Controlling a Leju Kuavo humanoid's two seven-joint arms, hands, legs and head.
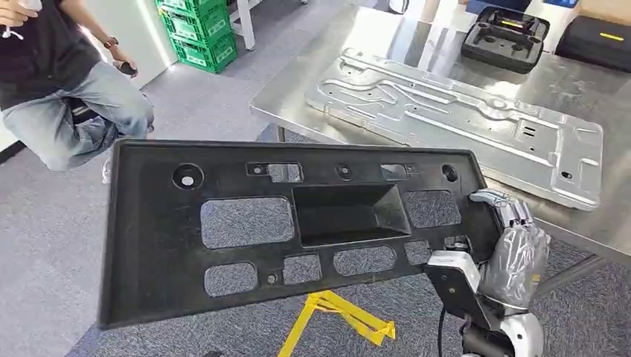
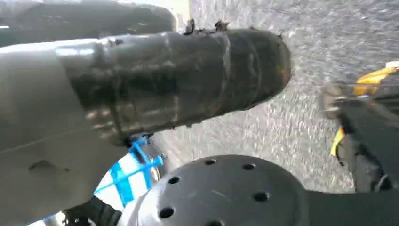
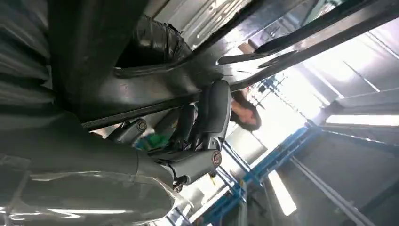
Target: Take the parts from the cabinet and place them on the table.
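Note:
A large black plastic panel with several cut-outs and a central recess hangs in front of me, over the carpet, short of the steel table. My right hand grips the panel's right edge, its fingers curled over the rim of the panel. In the left wrist view my left hand shows as a thick tape-wrapped finger above the carpet. Whether it holds anything is hidden.
A long silver pressed-metal part lies across the table, with a black moulded tray and a black case behind it. A person sits at far left near green crates. A yellow stand sits on the floor under the panel.

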